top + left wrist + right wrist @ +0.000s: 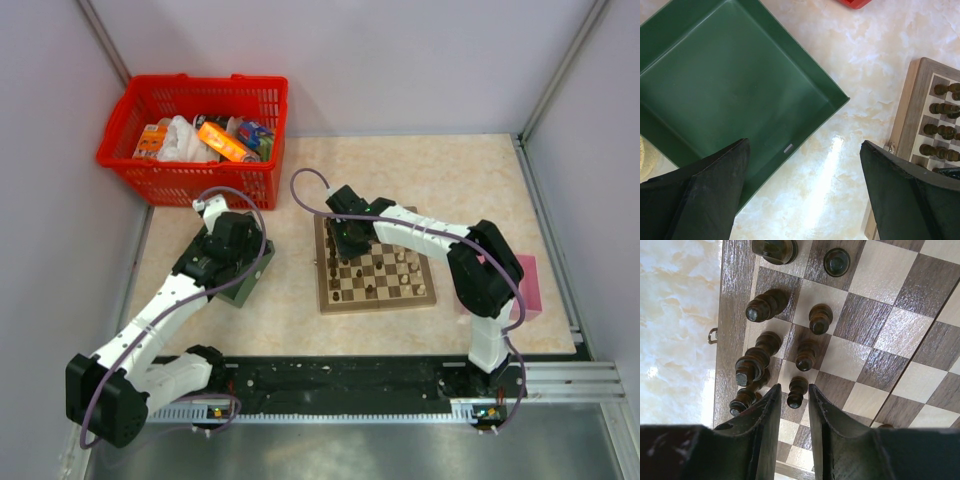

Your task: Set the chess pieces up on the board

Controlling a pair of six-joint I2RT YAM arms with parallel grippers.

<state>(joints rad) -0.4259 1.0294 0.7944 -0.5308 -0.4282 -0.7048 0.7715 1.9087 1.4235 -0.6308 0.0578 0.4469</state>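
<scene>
The board (375, 304) lies mid-surface, nearer the right edge. Dark chess pieces (757, 365) are ranked in two files along the board's left side. The right gripper (794, 388) is held low there, jaws narrowly apart around a dark pawn (797, 391), judged so that it is left upright on its square. The left gripper (804, 150) is parked over a corner of the green tray (715, 90), jaws wide apart and empty, clear of the board.

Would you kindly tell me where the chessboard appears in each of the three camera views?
Top external: the board lies at the centre, slightly right.
Left wrist: only one edge of it shows, at the right border.
Right wrist: it fills nearly the whole picture.
Shared landmark: the dark chess pieces lined along that edge.
</scene>
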